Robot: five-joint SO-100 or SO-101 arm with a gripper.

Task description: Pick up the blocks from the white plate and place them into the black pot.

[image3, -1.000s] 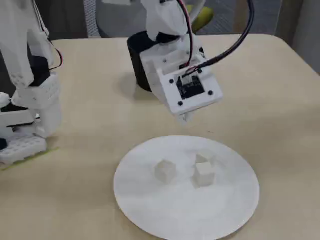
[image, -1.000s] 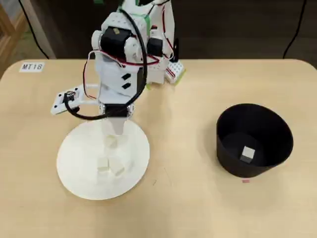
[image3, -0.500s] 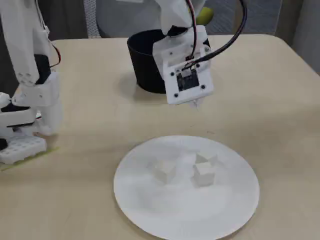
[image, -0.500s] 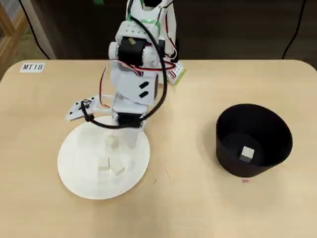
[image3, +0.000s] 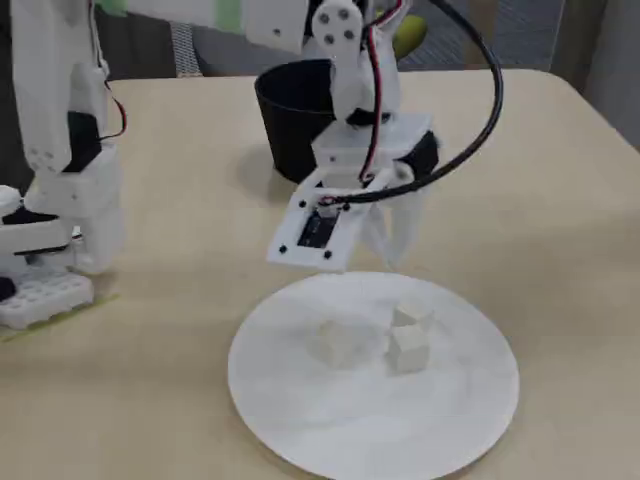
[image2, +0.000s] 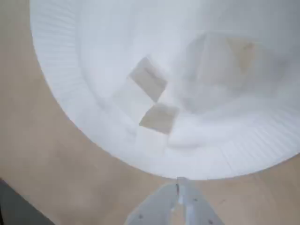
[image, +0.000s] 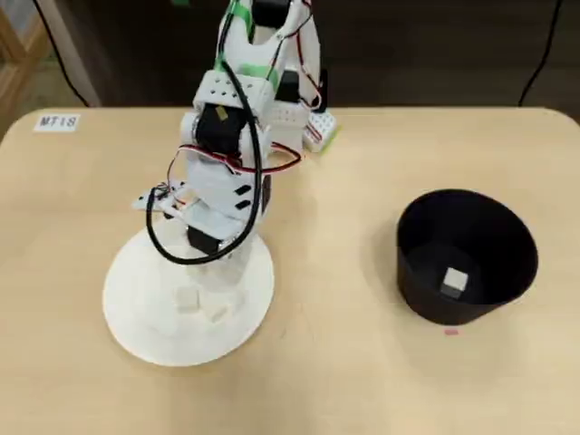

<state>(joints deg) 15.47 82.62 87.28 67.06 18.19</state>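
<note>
Overhead view: gripper (image: 227,267) above the white plate (image: 136,308).
Its jaws meet, empty; blocks (image: 187,300) lie toward the plate's centre, black pot (image: 467,290) at 3 o'clock.

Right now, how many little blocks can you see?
4 blocks. Three sit on the white plate: two close together, one left of them in the fixed view. One lies inside the black pot. The arm may hide more.
</note>
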